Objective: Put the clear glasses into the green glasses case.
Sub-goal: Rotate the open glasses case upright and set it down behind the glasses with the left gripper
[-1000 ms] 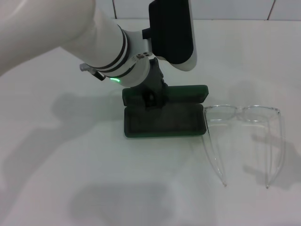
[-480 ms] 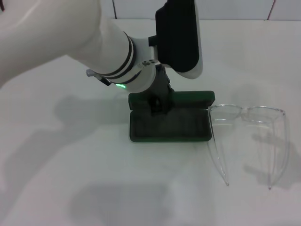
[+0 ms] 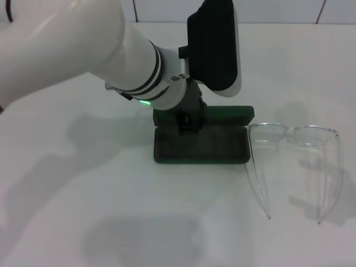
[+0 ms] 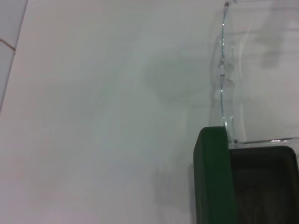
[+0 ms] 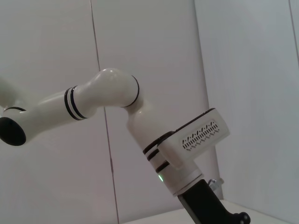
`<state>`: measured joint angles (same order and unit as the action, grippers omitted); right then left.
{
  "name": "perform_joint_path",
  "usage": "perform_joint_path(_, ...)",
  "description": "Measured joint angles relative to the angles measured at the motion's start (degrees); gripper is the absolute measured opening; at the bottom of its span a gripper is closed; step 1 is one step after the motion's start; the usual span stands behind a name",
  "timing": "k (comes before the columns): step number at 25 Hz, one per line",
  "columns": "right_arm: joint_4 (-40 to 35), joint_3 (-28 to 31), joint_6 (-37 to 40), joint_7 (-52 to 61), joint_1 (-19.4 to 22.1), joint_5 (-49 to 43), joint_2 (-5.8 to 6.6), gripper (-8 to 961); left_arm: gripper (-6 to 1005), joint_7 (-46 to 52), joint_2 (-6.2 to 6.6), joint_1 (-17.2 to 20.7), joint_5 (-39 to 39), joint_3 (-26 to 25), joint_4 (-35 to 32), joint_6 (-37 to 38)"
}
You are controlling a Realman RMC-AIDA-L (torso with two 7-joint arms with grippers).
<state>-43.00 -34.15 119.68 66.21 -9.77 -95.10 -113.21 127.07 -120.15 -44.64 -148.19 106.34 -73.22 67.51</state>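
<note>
The left gripper [image 3: 188,119], jaw state impossible to tell, sits at the dark green hinged hard case's [image 3: 200,146] open lid, probably steadying it; the transparent plastic spectacles [image 3: 293,161] lie just beside it, unfolded

On the white table [image 3: 83,222] there is one green glasses case [image 3: 200,146], lying open, and one pair of clear glasses [image 3: 292,133] with two temple arms, while one robot arm [image 3: 100,50] reaches over them.
</note>
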Motion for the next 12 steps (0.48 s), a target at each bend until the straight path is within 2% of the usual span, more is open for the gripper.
perform_joint_path(12,0.0,0.8,0.4,-0.1,0.5,0.1,0.01,855,211,0.6,-0.08,0.5,-1.4,1.6,0.0,-1.9)
